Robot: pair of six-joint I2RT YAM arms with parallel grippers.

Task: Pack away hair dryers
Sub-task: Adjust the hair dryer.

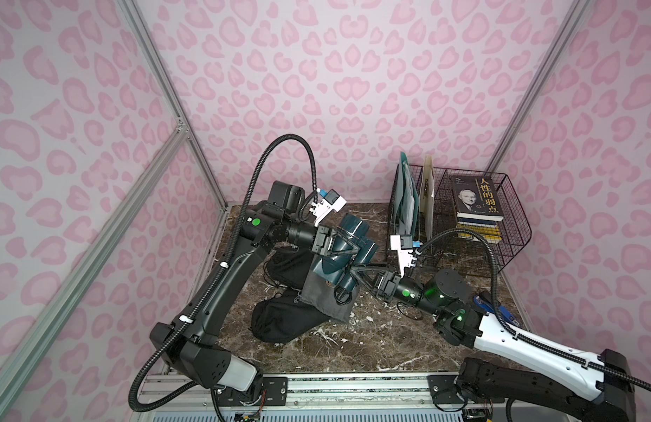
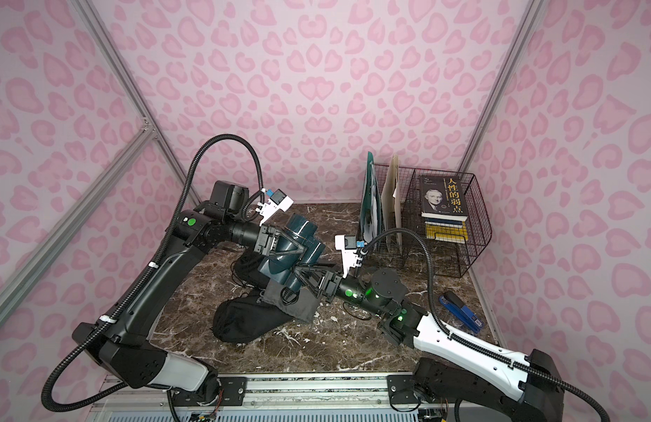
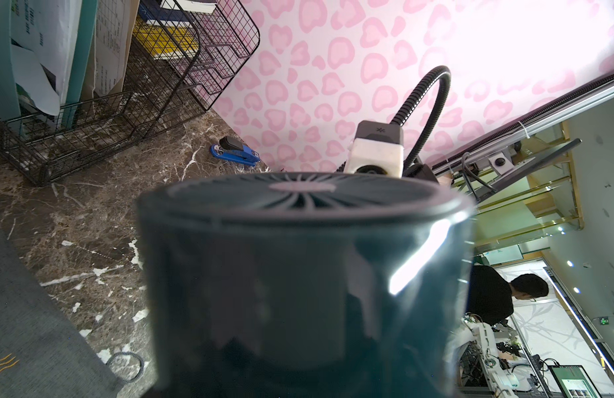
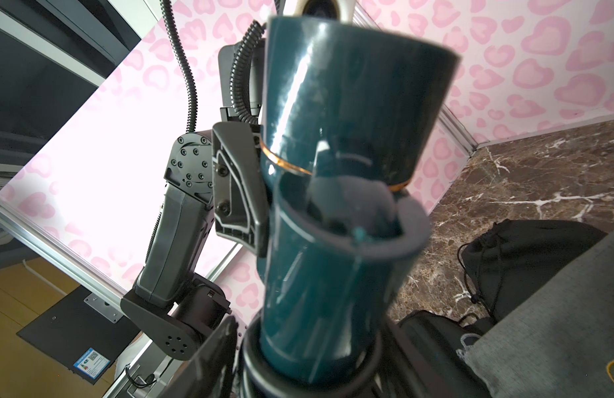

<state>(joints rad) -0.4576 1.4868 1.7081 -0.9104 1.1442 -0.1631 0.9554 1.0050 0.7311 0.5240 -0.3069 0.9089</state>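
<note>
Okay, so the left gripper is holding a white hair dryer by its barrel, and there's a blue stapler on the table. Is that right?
One thing is off: the dryer is dark teal, not white, as the left wrist view shows up close. The rest stands: the left gripper holds it by the barrel, and a blue stapler lies on the table.

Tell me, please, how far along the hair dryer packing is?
The front black pouch and rear black pouch look bulging, so probably packed. In hand: the teal dryer, left gripper clamped on its barrel, right gripper flanking its handle, over the flat grey pouch. Left: sliding it in.
</note>
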